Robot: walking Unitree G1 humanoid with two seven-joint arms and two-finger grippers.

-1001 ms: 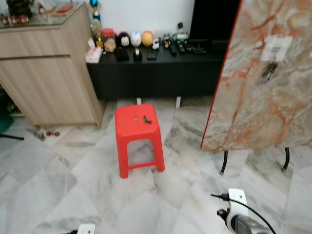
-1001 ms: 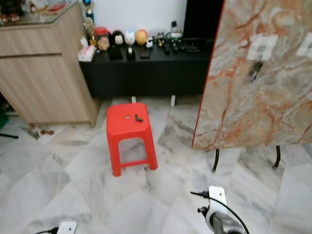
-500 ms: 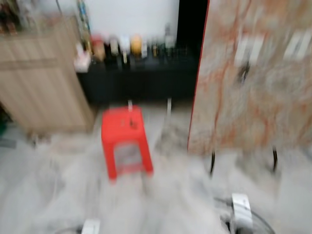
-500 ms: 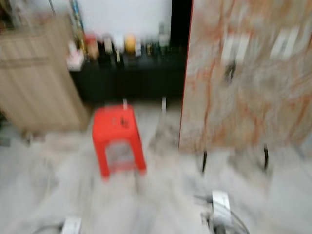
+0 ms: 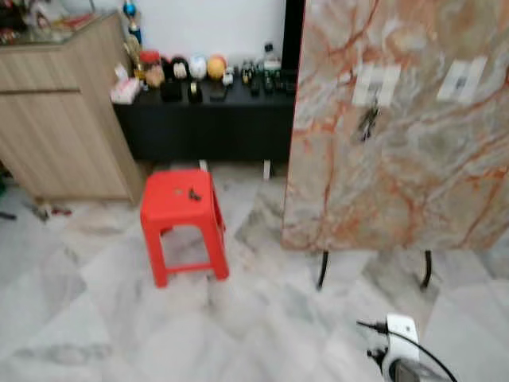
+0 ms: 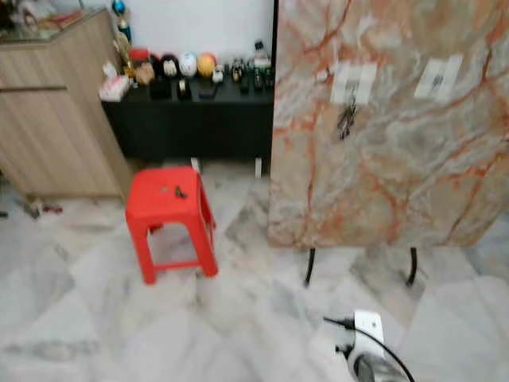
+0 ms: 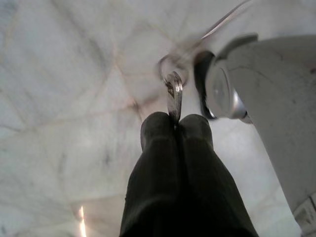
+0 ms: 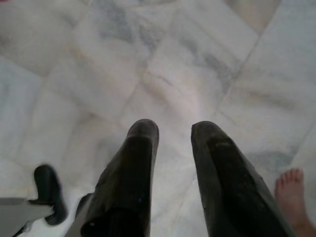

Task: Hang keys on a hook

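The left gripper point(image 7: 177, 124) had its fingers pinched on a key point(image 7: 174, 96), ring dangling beyond the tips. Light, stiff and slippery, it probably needed that flat-blade grip. The right gripper point(image 8: 174, 129) hung with fingers apart.

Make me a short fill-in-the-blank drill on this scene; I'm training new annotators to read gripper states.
1. The left gripper is shut on a ____.
2. The right gripper hangs ____ above the marble floor.
3. A small dark object lies on the ____ stool.
4. Keys already hang on the ____ board.

Missing words: key; open; red; marbled
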